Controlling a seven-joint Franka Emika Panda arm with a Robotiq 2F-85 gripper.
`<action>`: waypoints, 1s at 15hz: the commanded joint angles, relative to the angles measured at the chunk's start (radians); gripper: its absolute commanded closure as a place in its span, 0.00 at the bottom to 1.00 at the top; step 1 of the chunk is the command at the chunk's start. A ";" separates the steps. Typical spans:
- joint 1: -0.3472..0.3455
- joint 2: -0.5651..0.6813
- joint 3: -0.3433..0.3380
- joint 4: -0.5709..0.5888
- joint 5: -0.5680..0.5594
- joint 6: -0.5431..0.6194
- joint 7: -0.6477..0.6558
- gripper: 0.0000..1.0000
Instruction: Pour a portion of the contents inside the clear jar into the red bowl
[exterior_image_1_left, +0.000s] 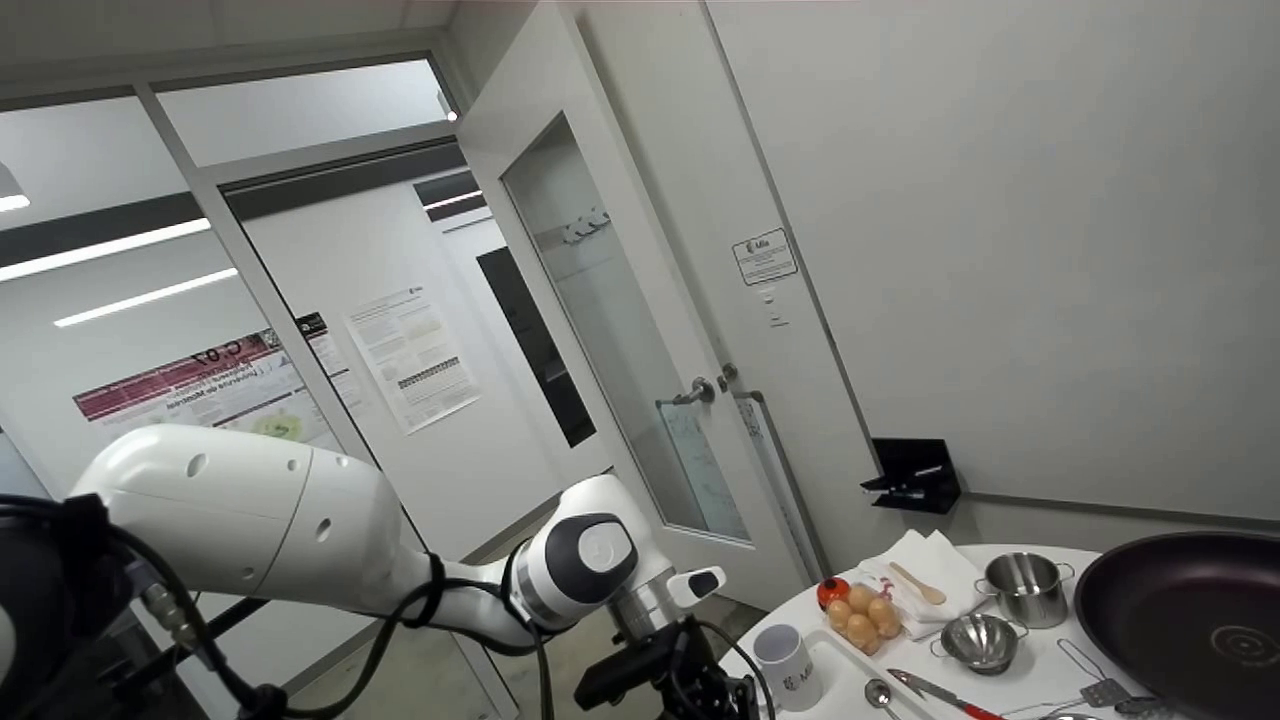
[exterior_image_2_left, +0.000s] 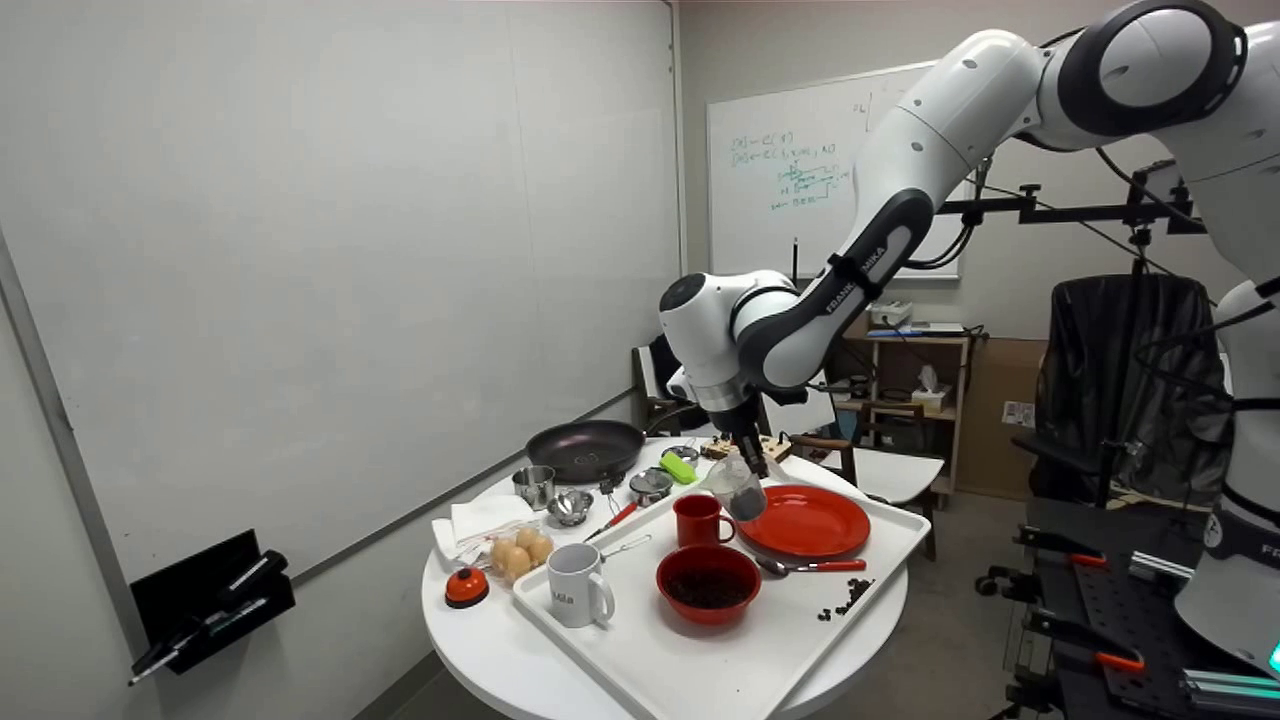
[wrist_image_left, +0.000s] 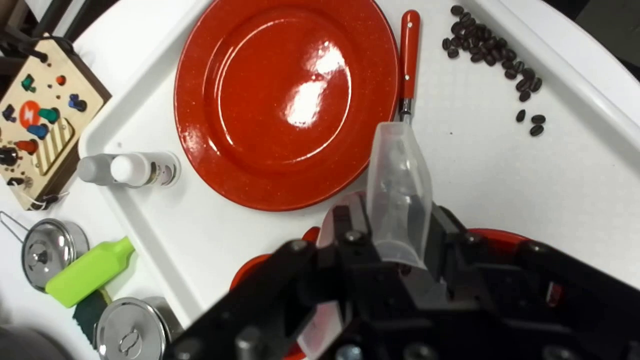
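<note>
— Red bowl (exterior_image_2_left: 710, 558) is seen on the tray (exterior_image_2_left: 730, 670), dark contents (exterior_image_2_left: 705, 588) inside. Where is the clear jar (exterior_image_2_left: 733, 488)?

— Held in the air above the tray, near the red plate (wrist_image_left: 270, 85). In an exterior view it shows past the red mug (exterior_image_2_left: 697, 525), tilted, some dark load (exterior_image_2_left: 749, 502) in it. Mouth direction cannot be made out.

— Grip?

— Gripper (wrist_image_left: 397, 225) is closed down to a narrow gap, jaws against both sides of a translucent piece taken to be the jar's handle (wrist_image_left: 398, 175).

— How will it handle?

— Light, judged plastic: slick, slightly flexible, hard to break. Handle is the right spot; if the thin wall is squeezed, buckling is to be expected. Load is loose, so a sudden rush is likely once tipped far. Slow rotation is advised, lip low over the bowl.

— Enough poured?

— Cannot be told. A portion may well be in; any further pour should be kept small.

— What is in the way?

— Red mug, mainly: just beside the bowl, contact not readable. It should be cleared from above. Spoon (wrist_image_left: 409, 52) lies along the plate. Coffee beans (wrist_image_left: 489, 59) are scattered near the tray's edge, so stray spill is a real risk. White mug (exterior_image_2_left: 575, 590) stands across the bowl from the spoon; wide swings should be avoided.
</note>
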 joint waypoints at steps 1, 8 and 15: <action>-0.010 0.045 -0.005 0.035 -0.016 -0.116 -0.021 0.93; -0.021 0.099 0.016 0.100 -0.034 -0.238 -0.170 0.93; 0.045 0.100 0.032 0.260 -0.184 -0.544 -0.207 0.93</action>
